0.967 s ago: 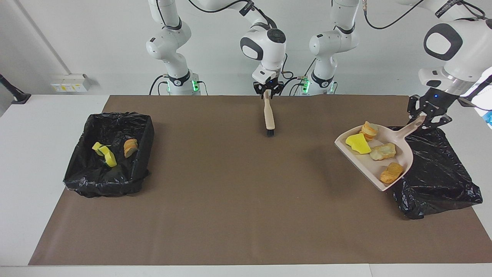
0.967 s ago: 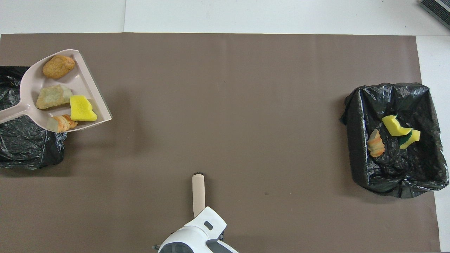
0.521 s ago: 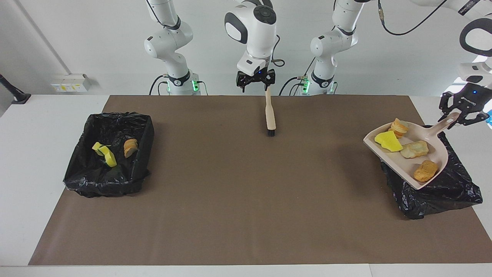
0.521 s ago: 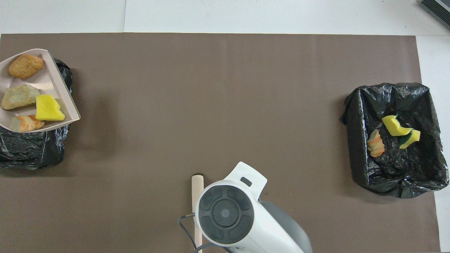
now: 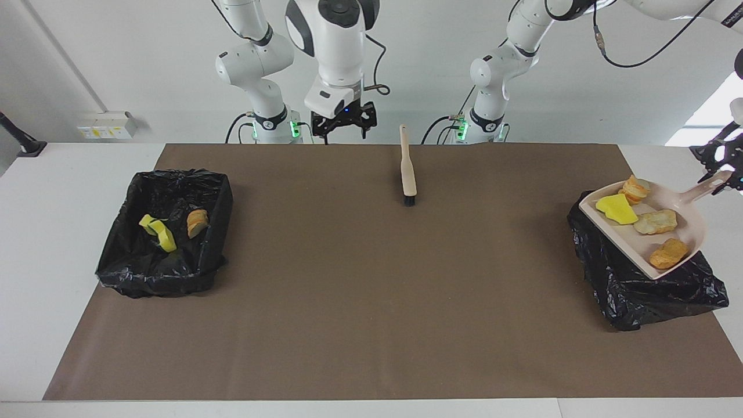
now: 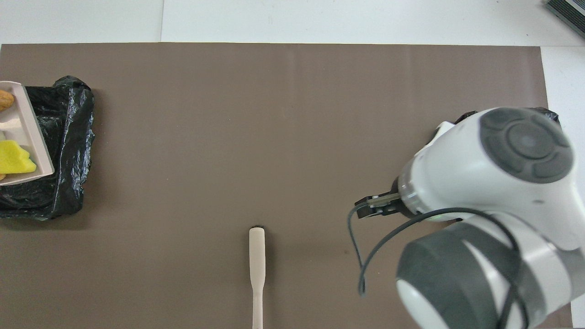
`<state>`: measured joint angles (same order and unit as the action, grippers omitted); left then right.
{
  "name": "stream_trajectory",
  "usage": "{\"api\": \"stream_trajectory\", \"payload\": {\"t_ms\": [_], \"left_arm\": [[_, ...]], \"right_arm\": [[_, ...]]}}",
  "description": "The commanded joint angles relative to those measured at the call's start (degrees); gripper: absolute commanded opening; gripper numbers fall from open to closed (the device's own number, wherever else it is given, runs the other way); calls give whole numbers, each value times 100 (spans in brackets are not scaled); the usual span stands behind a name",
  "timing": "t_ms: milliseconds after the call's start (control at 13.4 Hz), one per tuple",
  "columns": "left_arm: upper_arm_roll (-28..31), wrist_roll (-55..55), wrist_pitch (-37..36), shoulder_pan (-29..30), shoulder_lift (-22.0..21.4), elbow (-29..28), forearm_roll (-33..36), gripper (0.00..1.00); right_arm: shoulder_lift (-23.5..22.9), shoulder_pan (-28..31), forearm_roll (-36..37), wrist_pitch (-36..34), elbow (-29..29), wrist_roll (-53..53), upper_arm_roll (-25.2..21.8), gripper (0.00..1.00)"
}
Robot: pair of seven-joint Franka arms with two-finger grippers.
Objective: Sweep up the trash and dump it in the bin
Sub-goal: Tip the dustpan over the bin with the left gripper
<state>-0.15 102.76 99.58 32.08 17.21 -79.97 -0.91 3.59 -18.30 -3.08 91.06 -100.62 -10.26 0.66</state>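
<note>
My left gripper (image 5: 721,173) is shut on the handle of the pale pink dustpan (image 5: 630,241) and holds it tilted in the air over the black bin bag (image 5: 638,296) at the left arm's end of the table. Several trash lumps lie in the pan: a yellow sponge (image 5: 616,209), a tan piece (image 5: 656,221) and two orange-brown pieces. In the overhead view only the pan's edge (image 6: 27,137), the yellow sponge (image 6: 13,157) and bits of the other lumps show. My right gripper (image 5: 342,123) is open and empty, raised high over the brown mat between the brush and the bin at the right arm's end.
A wooden brush (image 5: 408,168) lies flat on the brown mat near the robots, bristles pointing away from them; it also shows in the overhead view (image 6: 257,256). A second black-lined bin (image 5: 116,244) at the right arm's end holds two yellow lumps and one orange lump (image 5: 197,223).
My right gripper let go of the brush, rose and swung toward the right arm's end. My left gripper carried the loaded dustpan farther over the bin bag at its end.
</note>
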Motion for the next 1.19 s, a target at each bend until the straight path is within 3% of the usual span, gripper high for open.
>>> {"api": "stream_trajectory", "payload": {"t_ms": [0,446,595,744,893,1116], "left_arm": [[-99,165,315,176,212,289,282,0],[-160,280,457,106,309,377,1908,0],[-152,280,466,18,309,368,2049,0],[-152,262,449,-322,292,368,2619,0],[-152,245,448,-666,283,368,3086,0],[-143,227,588,-729,300,377,3376,0]], "right_arm": [[62,650,88,-89,33,620,22,100],[36,1951,203,-10,155,754,-83,100],[-25,2250,246,-1,200,728,-83,100],[-17,2576,184,-10,383,684,30,100],[-87,2480,299,-237,779,684,49,100],[-306,2164,264,-844,1412,605,-119,100]]}}
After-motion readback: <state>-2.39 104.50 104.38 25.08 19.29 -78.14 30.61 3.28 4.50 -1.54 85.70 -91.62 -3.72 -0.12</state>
